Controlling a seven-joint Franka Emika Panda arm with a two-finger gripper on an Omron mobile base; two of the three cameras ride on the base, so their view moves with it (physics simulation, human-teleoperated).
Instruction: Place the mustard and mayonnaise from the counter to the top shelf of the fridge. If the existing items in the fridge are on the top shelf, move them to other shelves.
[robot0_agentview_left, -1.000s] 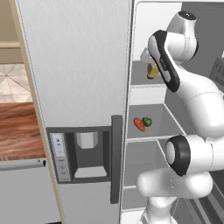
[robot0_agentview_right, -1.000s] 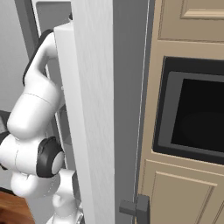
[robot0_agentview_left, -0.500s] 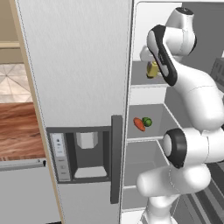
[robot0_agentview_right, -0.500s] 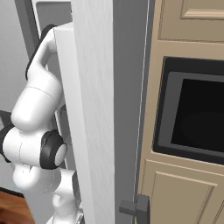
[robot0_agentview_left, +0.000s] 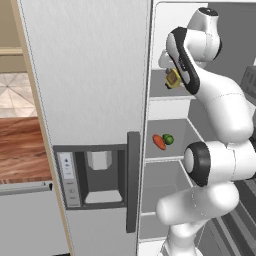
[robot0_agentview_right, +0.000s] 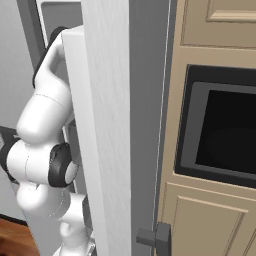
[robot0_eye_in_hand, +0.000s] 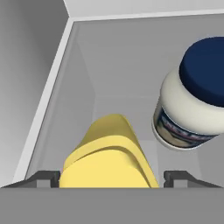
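Reaching high into the open fridge (robot0_agentview_left: 90, 75), with the white arm bending up from the base and the jaws (robot0_eye_in_hand: 112, 177) pointing down over the top shelf (robot0_agentview_left: 162, 96). Standing spread on either side of the mustard (robot0_eye_in_hand: 109, 159), with a dark fingertip (robot0_eye_in_hand: 43, 178) out to each flank, holding the yellow bottle between them. Showing in the left base view as a yellow shape with a darker band (robot0_agentview_left: 173, 79), held in the hand above the top shelf. Resting beside it on the top shelf, near but apart from it: the mayonnaise (robot0_eye_in_hand: 194, 103), a white jar with blue label and dark blue lid, seen from above in the hand view. Lying one shelf lower (robot0_agentview_left: 175, 156): the existing items, an orange-red carrot (robot0_agentview_left: 158, 142) and a round green vegetable (robot0_agentview_left: 168, 139), touching or nearly so. Showing at the left edge of the left base view: the reddish-brown wood worktop (robot0_agentview_left: 22, 150). Blocking most of the right base view: the edge of the fridge door (robot0_agentview_right: 107, 125), with a tan cabinet and dark built-in oven (robot0_agentview_right: 220, 125) beside it.
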